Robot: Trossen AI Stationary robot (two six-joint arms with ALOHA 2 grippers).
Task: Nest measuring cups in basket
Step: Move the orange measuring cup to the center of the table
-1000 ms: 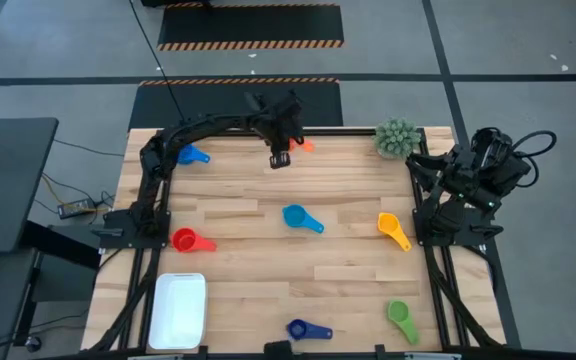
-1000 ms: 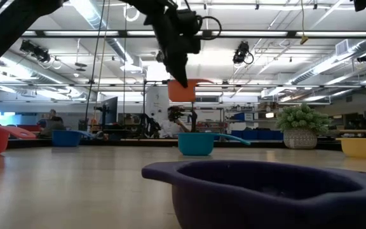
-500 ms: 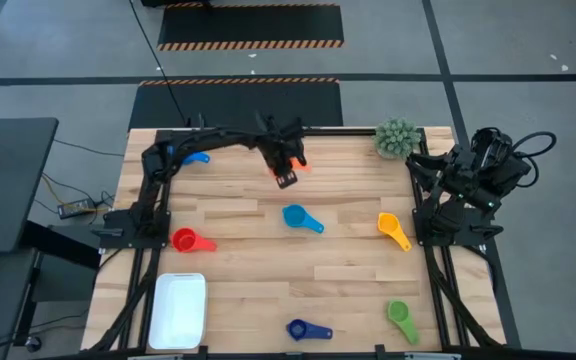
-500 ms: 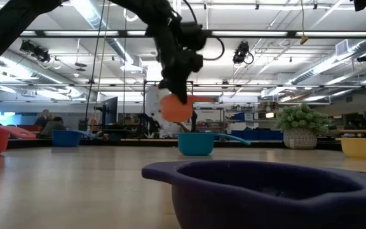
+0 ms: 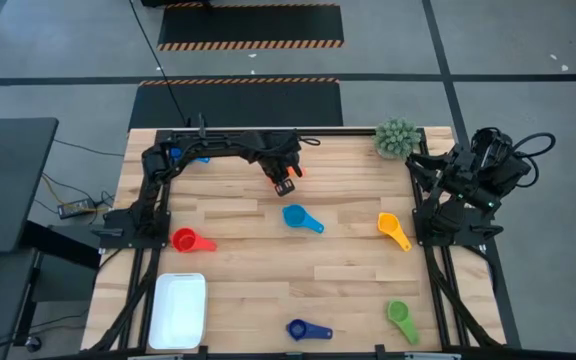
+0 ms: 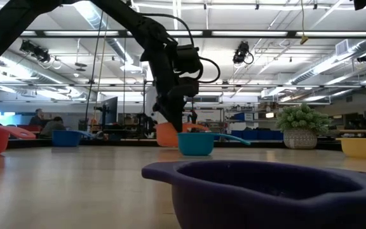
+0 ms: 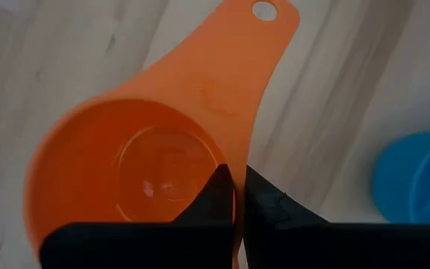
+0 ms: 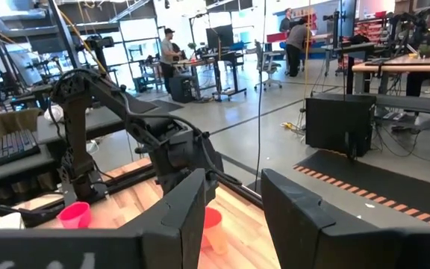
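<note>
My left gripper reaches over the far middle of the table, shut on the orange measuring cup, which shows low behind the light blue cup in the low view. The other cups lie apart on the table: light blue, small blue, red, yellow, green and navy. The white basket sits at the near left corner. My right gripper is open and waits folded at the right edge. My left gripper pinches the orange cup's wall at the rim, beside the root of its handle. One finger is inside the bowl and one outside. The fingers come from above, pointing down. The cup is upright, mouth up; whether its base touches the table I cannot tell.
A small green potted plant stands at the far right corner. Bare wood lies between the light blue cup and the basket. The navy cup fills the front of the low view. People and desks show in the room beyond.
My left gripper has come down from well above the table and drawn a little toward the near edge, staying shut. The orange cup has gone down with it, from high up to table height just behind the light blue cup, still upright.
</note>
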